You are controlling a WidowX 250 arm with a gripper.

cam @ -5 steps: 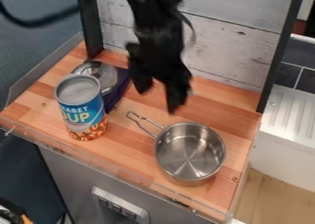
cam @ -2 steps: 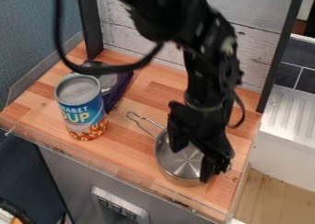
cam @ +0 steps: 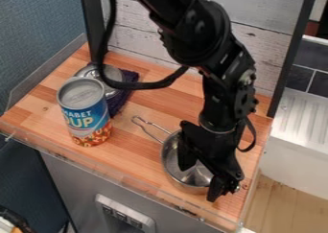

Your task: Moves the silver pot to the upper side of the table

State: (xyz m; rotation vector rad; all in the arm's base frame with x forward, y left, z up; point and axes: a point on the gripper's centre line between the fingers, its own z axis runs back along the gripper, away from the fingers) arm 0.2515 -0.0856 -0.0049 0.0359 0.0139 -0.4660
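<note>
The gripper (cam: 202, 180) is low over the silver pot (cam: 171, 159), its two fingers spread apart. One finger is down inside the pot's bowl, and the other is by the lower right rim, seemingly just outside it. The pot is upright near the front right of the wooden table (cam: 154, 102), its wire handle pointing to the upper left. Much of the bowl's right side is hidden behind the gripper.
A soup can (cam: 85, 112) stands at the left. Behind it are a metal lid-like object (cam: 110, 75) and a dark purple cloth (cam: 122, 99). A clear low edging (cam: 128, 172) runs along the table's front, and a whitewashed board wall (cam: 259, 50) rises behind.
The gripper has come from above the table's back middle, moving right and forward down to the pot, and a little lower since the last earlier frame. The pot has not moved.
</note>
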